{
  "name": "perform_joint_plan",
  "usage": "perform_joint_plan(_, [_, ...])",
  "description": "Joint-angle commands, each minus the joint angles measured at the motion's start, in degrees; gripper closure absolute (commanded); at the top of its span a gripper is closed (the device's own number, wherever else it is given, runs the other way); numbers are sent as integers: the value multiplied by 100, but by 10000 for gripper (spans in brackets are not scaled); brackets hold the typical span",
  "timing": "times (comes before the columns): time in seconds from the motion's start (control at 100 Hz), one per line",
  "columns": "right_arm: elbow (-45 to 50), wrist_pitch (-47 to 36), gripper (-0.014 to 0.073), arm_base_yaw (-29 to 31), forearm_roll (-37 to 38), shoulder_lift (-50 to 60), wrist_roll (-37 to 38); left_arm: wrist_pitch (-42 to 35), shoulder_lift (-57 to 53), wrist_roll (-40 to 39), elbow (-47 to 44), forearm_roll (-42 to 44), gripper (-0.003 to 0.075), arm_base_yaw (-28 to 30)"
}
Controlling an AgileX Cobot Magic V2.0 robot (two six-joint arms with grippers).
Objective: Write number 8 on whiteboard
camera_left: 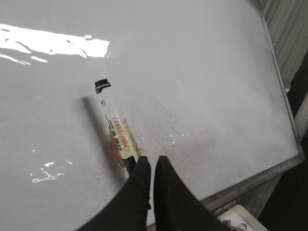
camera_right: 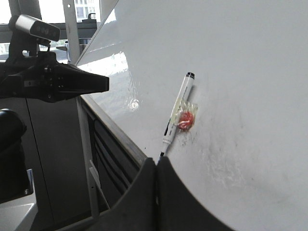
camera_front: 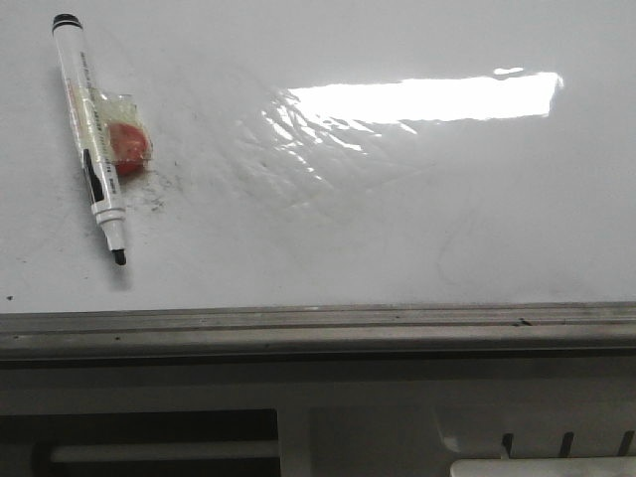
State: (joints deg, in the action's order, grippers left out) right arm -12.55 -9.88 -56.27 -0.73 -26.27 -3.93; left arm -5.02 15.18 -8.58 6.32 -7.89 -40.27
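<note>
At the far left of the front view a marker pen [camera_front: 90, 138] lies on the whiteboard [camera_front: 417, 219], black end cap away from the camera and dark tip toward the grey metal edge rail [camera_front: 318, 330]. A red round piece [camera_front: 126, 145] under clear tape sits against the pen's side, with grey smudge specks around it. To the right, the glossy white surface carries a wrinkled patch [camera_front: 298, 134] and then a long bright reflection [camera_front: 427, 97]. No ink line of a number 8 shows anywhere on the board.

In the left wrist view the left gripper [camera_left: 153, 166] has its black fingers [camera_left: 139, 180] narrow, a slim gap between them, holding nothing, just over the pen's tip end. In the right wrist view the right gripper [camera_right: 156, 166] has its fingers pressed together, empty, near the pen tip; the other arm's dark camera mount [camera_right: 48, 79] stands beyond the board's edge, with bright windows [camera_right: 53, 9] behind.
</note>
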Motion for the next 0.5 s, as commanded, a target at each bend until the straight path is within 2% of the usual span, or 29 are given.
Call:
perform_joint_plan(0.0, [42,-652,657,-5,73,204,-76,-465,27,-38,83,26,741,14])
perform_joint_plan(0.49, [71,-612,657,-5,73,267,-76,-453,38,-38,31,26,741,14])
